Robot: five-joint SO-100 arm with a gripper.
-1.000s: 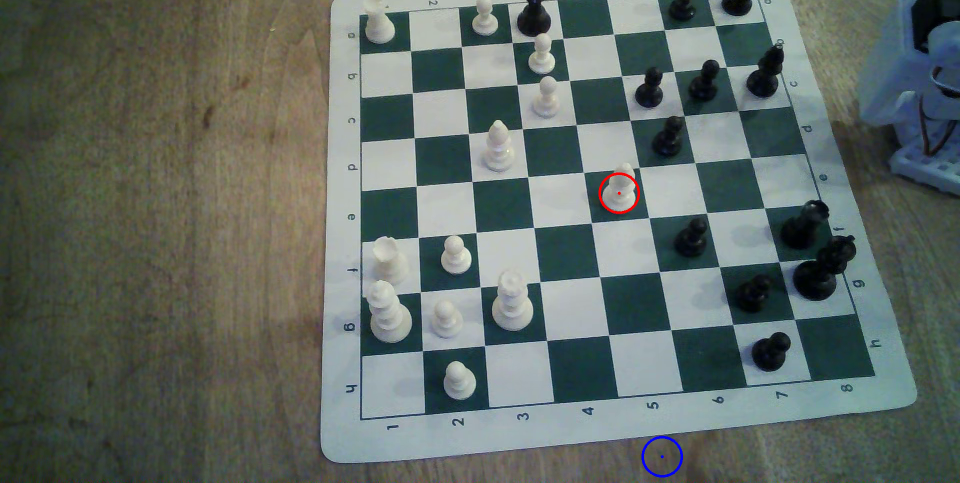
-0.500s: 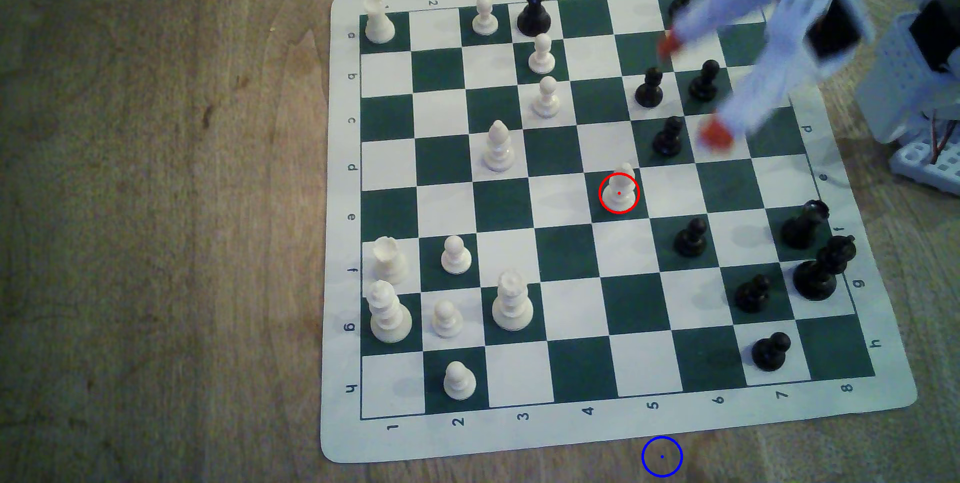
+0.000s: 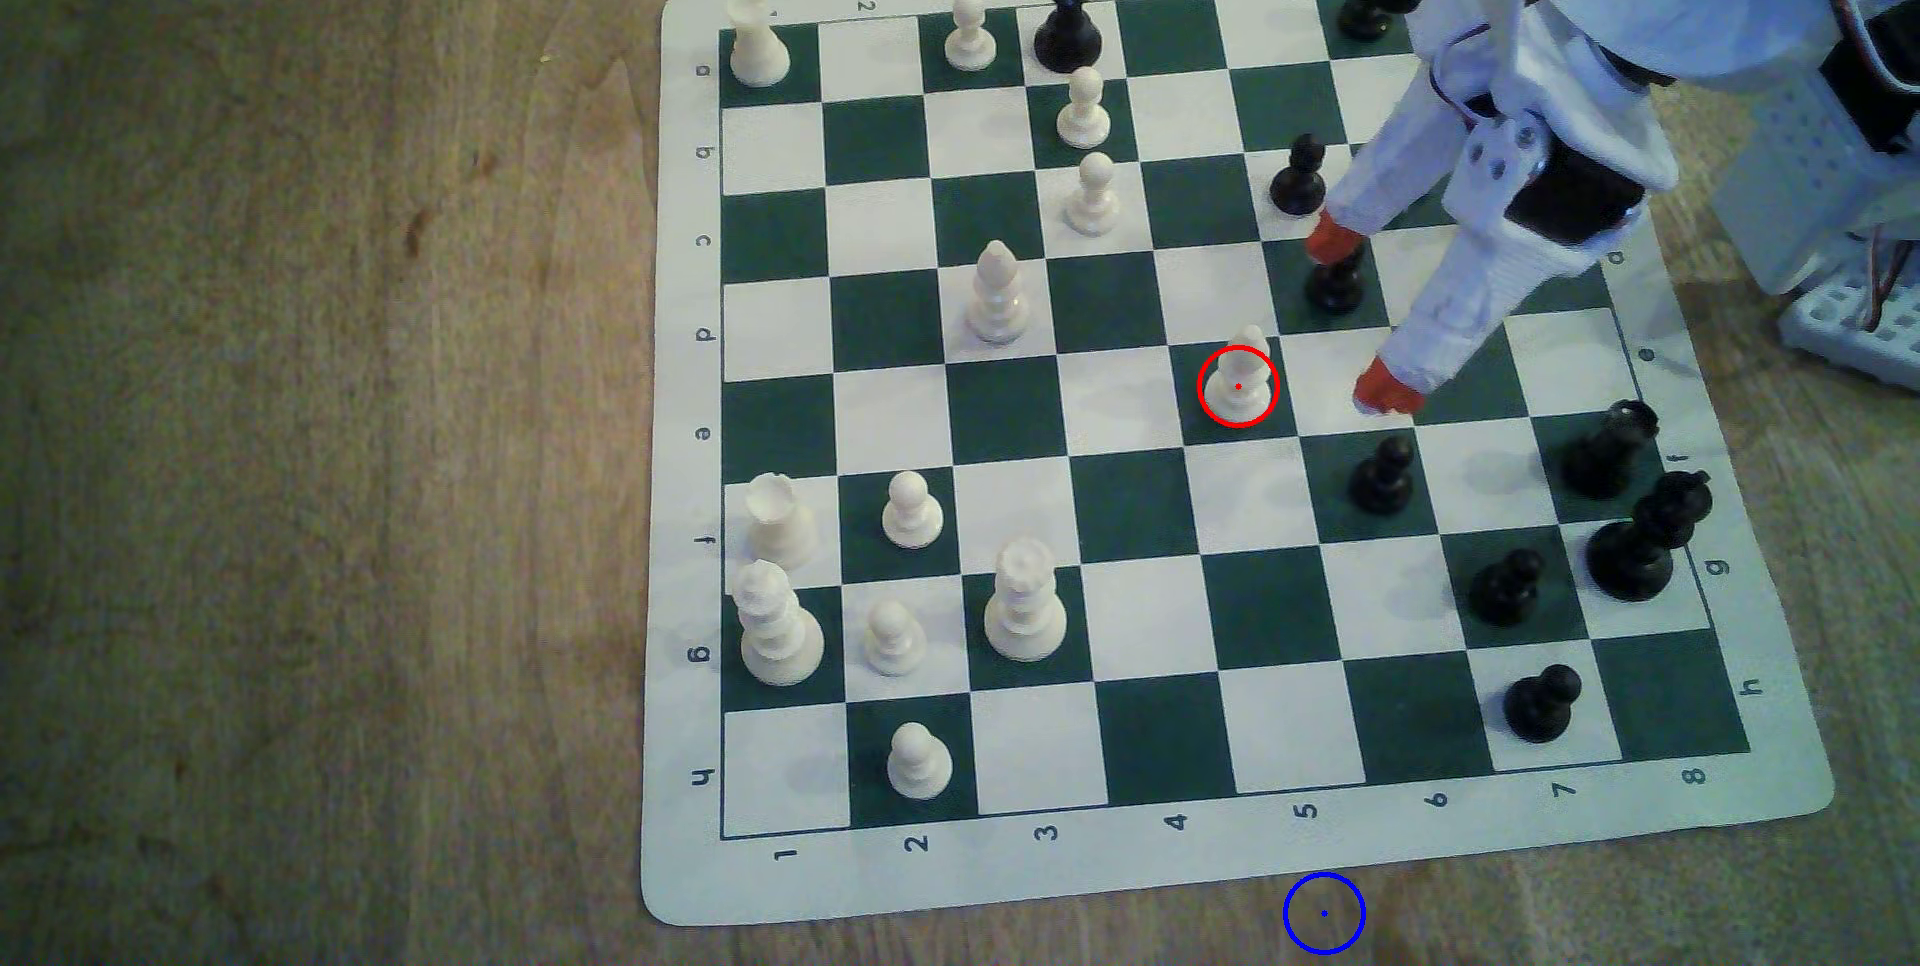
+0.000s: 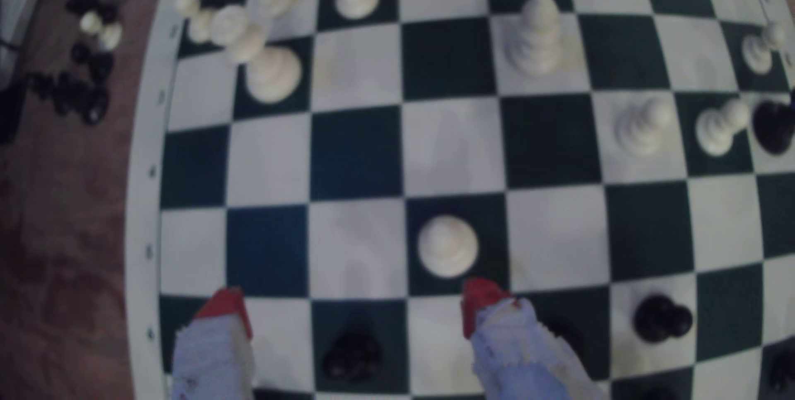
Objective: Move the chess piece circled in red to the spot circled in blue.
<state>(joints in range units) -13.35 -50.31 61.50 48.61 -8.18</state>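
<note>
Wood table, crowded board (image 3: 686, 468); gripper (image 3: 1356, 317) spread wide, short of pawn (image 3: 1240, 382); risk: upper finger clipping black pawn (image 3: 1335, 286) beneath

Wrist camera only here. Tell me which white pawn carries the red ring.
Observer: The pawn circled in red is the lone white one on a green square, just to the exterior view's left of the open claw.
Operator: Give me the drop point.
Observer: The spot circled in blue lies on bare tabletop, just off the board edge near the label 5.
Operator: Report anything close to the claw.
Observer: One red fingertip overlaps the head of a black pawn in the exterior view; I cannot tell whether they touch.
</note>
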